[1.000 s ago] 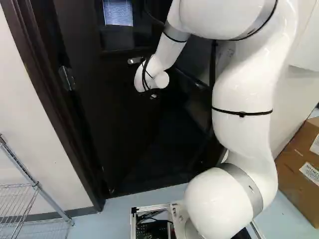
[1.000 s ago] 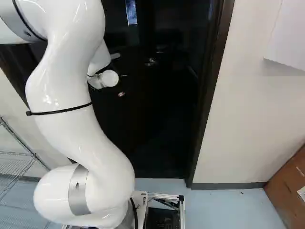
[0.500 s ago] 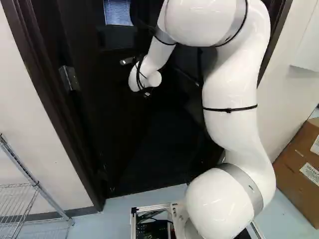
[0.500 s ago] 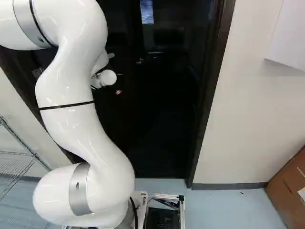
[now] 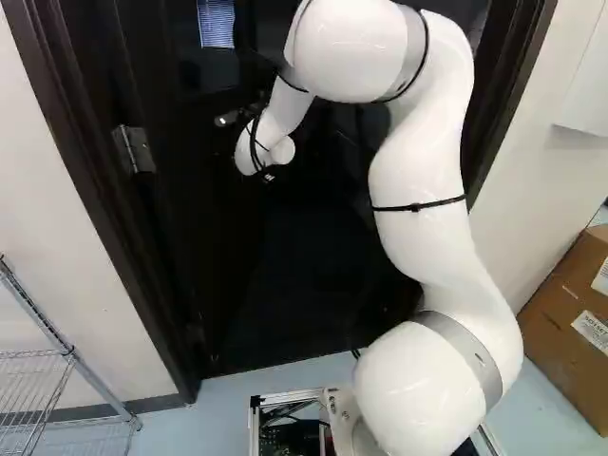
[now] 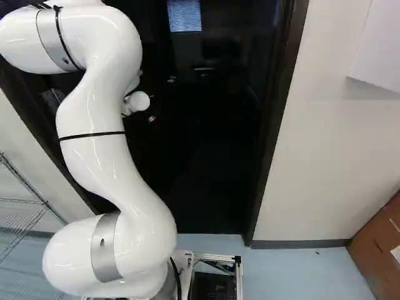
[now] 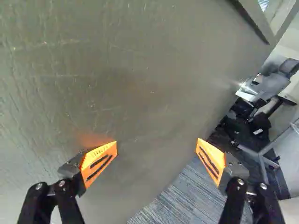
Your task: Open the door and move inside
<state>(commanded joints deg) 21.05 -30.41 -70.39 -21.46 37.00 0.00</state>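
We're having the claw [image 7: 157,141] spread wide, and we're needing steady pressure on the door [image 7: 140,84] ahead, following its swing!

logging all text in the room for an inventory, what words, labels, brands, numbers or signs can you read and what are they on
No text can be read.
Upper white label on the cardboard box: cut off by the view's edge, too small to read.
Lower white label on the same box: print too blurred to read.
Door and white arm: no readable words.
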